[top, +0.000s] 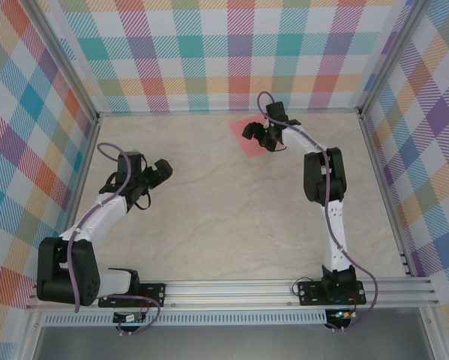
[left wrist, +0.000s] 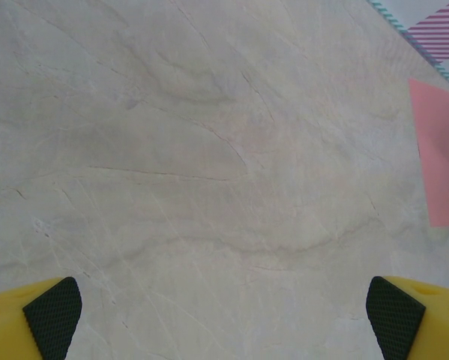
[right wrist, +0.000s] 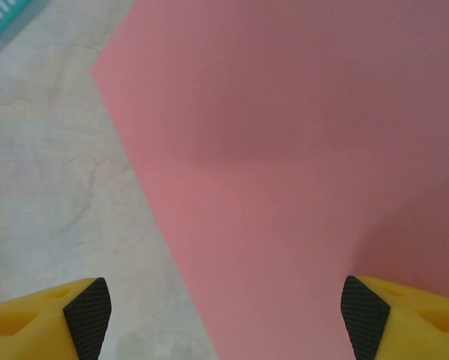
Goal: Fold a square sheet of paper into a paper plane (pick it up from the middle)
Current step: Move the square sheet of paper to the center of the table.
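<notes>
Walls: you have plaid panels [top: 209,52] in many colours closing in the back and both sides.
Table: your work surface is a pale, marble-patterned table [top: 209,240].
Right arm: your right arm [top: 330,217] reaches from its base at the near edge up toward the far side of the table.
Left arm: your left arm [top: 97,217] is bent low over the left half, well apart from the paper.
Square sheet of paper: you will find the square sheet of paper [top: 246,146] lying flat, pink face up, near the back wall and right of centre. One corner of it points toward the near edge.
Right gripper: your right gripper [top: 255,135] sits over the sheet with its fingers apart and nothing between them. From the wrist, one pad [right wrist: 88,311] is over bare table and the other over the pink. You cannot tell whether it touches the paper.
Left gripper: your left gripper [top: 163,169] is spread wide over bare table, holding nothing. The sheet's edge shows at the right of its wrist view.
</notes>
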You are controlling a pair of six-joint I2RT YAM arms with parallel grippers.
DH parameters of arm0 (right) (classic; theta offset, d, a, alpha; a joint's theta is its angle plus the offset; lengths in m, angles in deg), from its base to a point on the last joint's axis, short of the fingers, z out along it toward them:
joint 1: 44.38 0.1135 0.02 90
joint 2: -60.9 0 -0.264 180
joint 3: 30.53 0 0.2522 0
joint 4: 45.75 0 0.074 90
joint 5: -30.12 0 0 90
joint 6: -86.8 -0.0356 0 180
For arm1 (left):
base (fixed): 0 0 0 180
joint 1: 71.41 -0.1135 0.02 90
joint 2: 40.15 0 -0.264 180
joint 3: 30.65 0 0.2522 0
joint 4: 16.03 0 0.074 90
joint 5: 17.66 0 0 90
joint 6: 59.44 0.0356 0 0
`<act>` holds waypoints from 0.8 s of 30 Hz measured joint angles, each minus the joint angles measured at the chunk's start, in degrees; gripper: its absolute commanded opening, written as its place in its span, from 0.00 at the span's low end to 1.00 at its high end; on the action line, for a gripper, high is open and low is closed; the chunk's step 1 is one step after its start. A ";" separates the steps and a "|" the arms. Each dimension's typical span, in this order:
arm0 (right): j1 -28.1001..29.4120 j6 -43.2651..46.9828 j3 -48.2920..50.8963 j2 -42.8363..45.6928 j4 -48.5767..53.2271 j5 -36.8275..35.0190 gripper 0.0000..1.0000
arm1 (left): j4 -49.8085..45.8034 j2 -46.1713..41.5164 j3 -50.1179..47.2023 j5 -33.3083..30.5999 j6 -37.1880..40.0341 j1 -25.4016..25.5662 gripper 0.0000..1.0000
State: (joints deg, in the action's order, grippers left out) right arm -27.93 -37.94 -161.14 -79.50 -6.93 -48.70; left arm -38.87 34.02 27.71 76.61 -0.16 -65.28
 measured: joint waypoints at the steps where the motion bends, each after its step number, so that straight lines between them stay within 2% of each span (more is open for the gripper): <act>1: 0.00 0.00 -1.31 -0.87 1.01 -0.22 0.83 | -0.04 0.33 0.13 0.09 -0.09 0.09 1.00; 6: 0.28 0.07 -5.29 -2.40 5.46 -1.29 0.82 | -0.02 1.55 0.37 0.61 -0.37 0.68 1.00; 11: 1.44 1.05 -0.31 0.44 5.44 -2.36 0.82 | 0.02 3.10 0.79 0.79 -1.31 1.81 1.00; 17: 6.51 0.85 21.64 14.05 3.28 -3.04 0.83 | 0.83 5.86 1.14 1.05 -3.34 4.68 1.00; 24: 18.51 -3.91 50.40 33.81 -0.26 -4.70 0.83 | 4.85 9.29 0.74 2.19 -6.75 8.26 1.00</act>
State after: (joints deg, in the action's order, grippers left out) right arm -9.42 -41.85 -110.74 -45.68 -7.19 -53.40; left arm -34.02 43.31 28.46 78.80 -6.92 -57.02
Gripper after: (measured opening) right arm 0.829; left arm 0.999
